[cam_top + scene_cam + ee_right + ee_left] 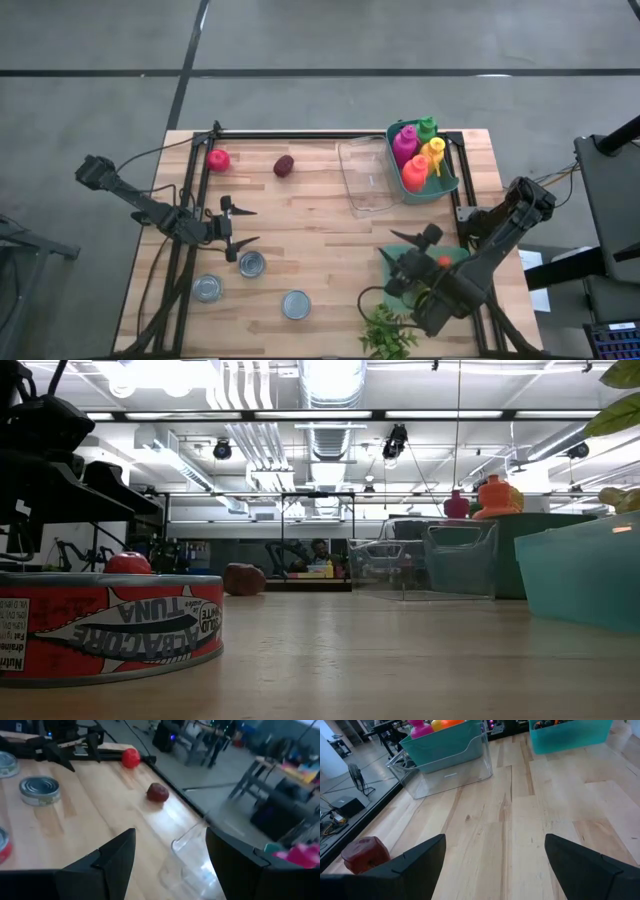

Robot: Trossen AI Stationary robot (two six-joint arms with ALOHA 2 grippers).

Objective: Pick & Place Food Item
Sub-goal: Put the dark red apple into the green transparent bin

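Two food items lie on the wooden table near its far left corner: a bright red round one [218, 158] [131, 757] and a dark red one [284, 165] [158, 792] [365, 854]. My left gripper [254, 226] [495, 840] hovers open over the left half of the table, nearer than both items and pointing toward the right side. My right gripper [392, 250] [170, 832] is open over the near right part, pointing toward the far left. Neither gripper holds anything.
An empty clear container [365, 178] stands at the far middle, beside a teal bin of coloured bottles [425, 160]. Under my right arm sits a second teal bin [440, 262]. Three cans [252, 264] [207, 289] [295, 304] and a green plant sprig [390, 330] lie along the near side.
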